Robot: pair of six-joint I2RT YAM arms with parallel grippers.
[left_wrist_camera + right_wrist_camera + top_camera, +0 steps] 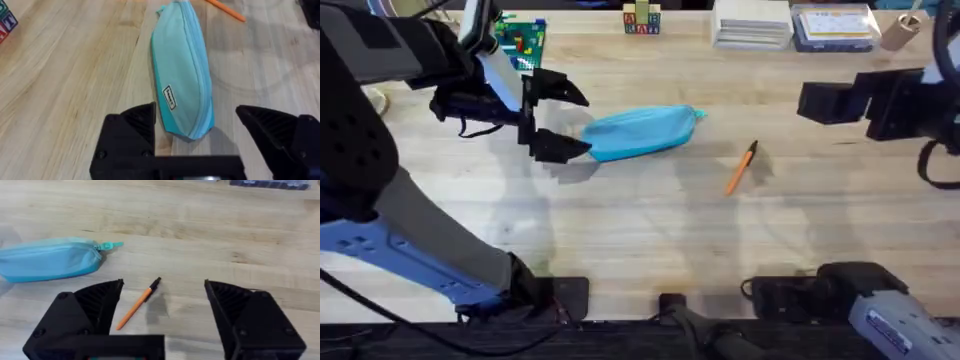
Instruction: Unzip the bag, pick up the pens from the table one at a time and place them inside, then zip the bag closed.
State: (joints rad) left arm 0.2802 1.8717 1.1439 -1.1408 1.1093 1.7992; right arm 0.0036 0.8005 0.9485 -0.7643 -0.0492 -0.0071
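My left tool (563,121) gapes wide at the bag's (638,132) end, right tool (162,311) wide well to the right of the pen (741,167); unpinned, the zipped bag could slide.

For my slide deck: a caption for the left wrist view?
Open left gripper straddling the end of the zipped bag on the table, pen beyond.

Hidden and unreadable bits

The bag's (182,75) small label (170,97) is too small to read; the pen (225,8) is cut by the left wrist view's edge.
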